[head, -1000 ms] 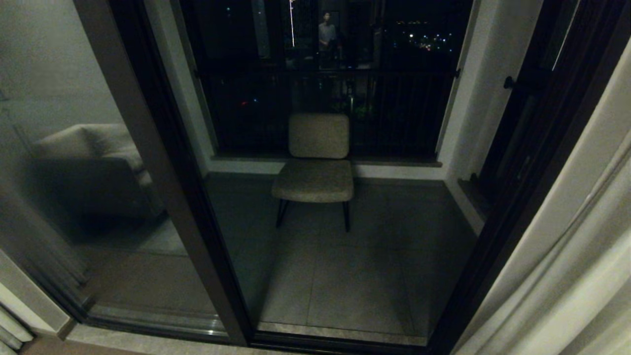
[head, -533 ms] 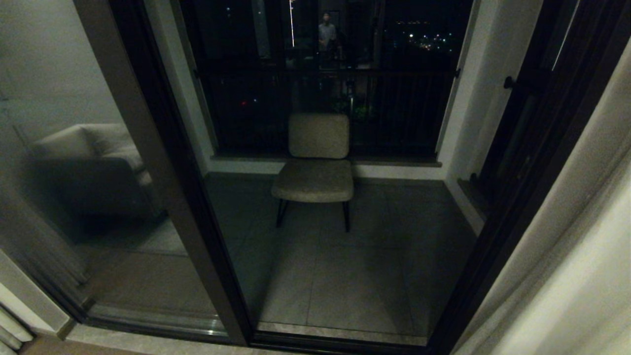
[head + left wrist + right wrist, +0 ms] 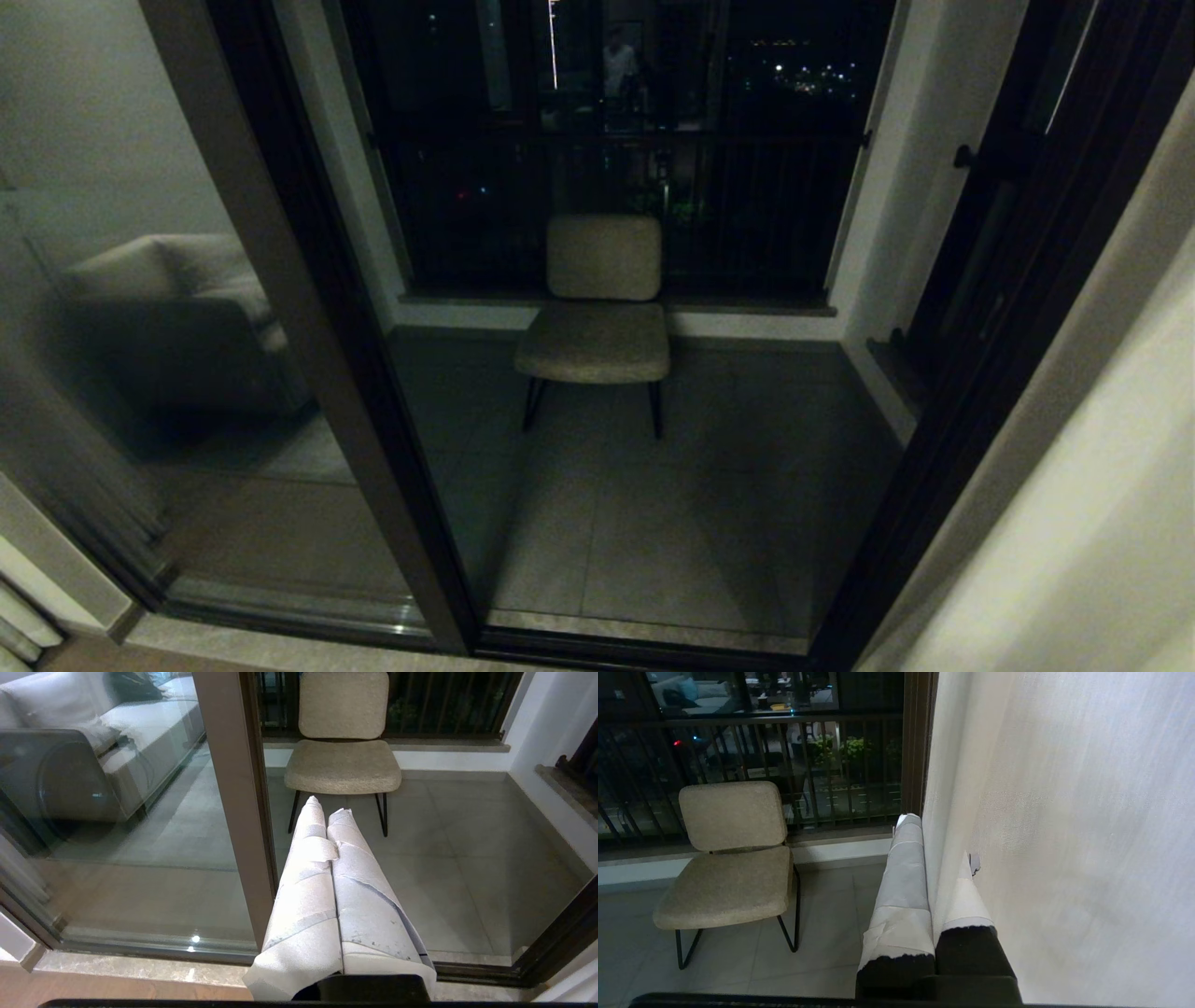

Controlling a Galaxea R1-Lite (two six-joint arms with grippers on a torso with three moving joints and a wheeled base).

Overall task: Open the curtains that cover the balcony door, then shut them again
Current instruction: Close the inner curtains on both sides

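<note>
The cream-white curtains [image 3: 1074, 485] hang bunched at the right edge of the head view, and the dark-framed balcony door [image 3: 308, 327] stands uncovered. In the right wrist view a fold of the curtain [image 3: 1064, 835] runs between the tape-wrapped fingers [image 3: 903, 882] of my right gripper [image 3: 938, 837], which is shut on it. My left gripper [image 3: 327, 807] is shut on nothing and points at the chair beyond the door. Neither gripper shows in the head view.
Behind the glass a beige chair [image 3: 597, 308] stands on the tiled balcony floor, in front of a black-railed window [image 3: 616, 187] with city lights. A sofa [image 3: 177, 308] is reflected in the left pane. The door's floor track [image 3: 607, 644] runs along the bottom.
The curtain at the right has shifted: its clear vertical folds have given way to a smooth, blurred sheet. The door and the chair have stayed put.
</note>
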